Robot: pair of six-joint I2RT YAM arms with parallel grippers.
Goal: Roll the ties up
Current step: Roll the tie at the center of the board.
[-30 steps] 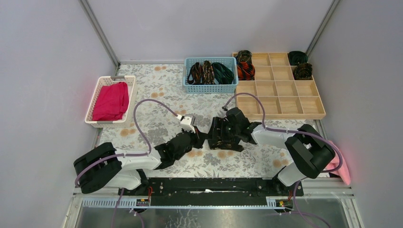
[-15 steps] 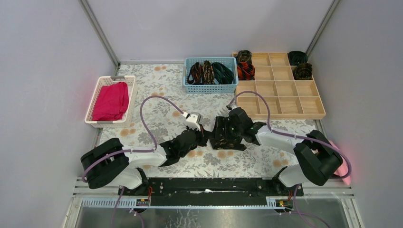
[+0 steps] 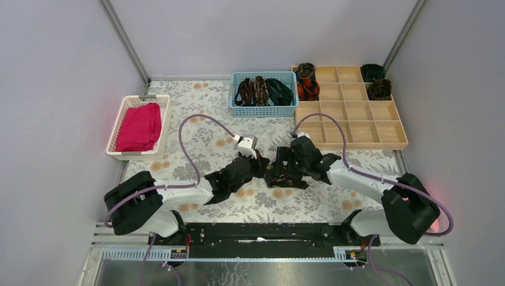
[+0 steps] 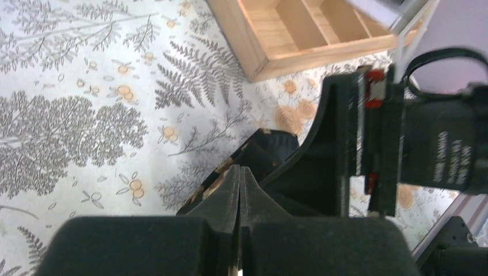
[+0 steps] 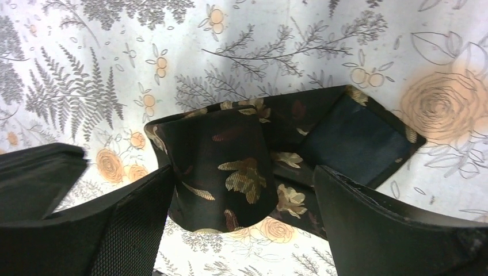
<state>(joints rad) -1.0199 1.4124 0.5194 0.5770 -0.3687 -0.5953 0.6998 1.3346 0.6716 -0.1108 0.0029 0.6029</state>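
Right, my right gripper [image 5: 244, 178] stands wide open, straddling the looped black-and-gold tie [image 5: 224, 144] in the middle of the floral table [image 3: 196, 113], gripping nothing. My left gripper [image 4: 239, 172] is pressed fully closed at the tie's nine o'clock (whether it nips fabric, I cannot tell).

The tie [image 5: 236, 172] is sheeny fabric, the tablecloth [image 5: 86, 69] matt, the tray [image 3: 351, 145] smooth wood.
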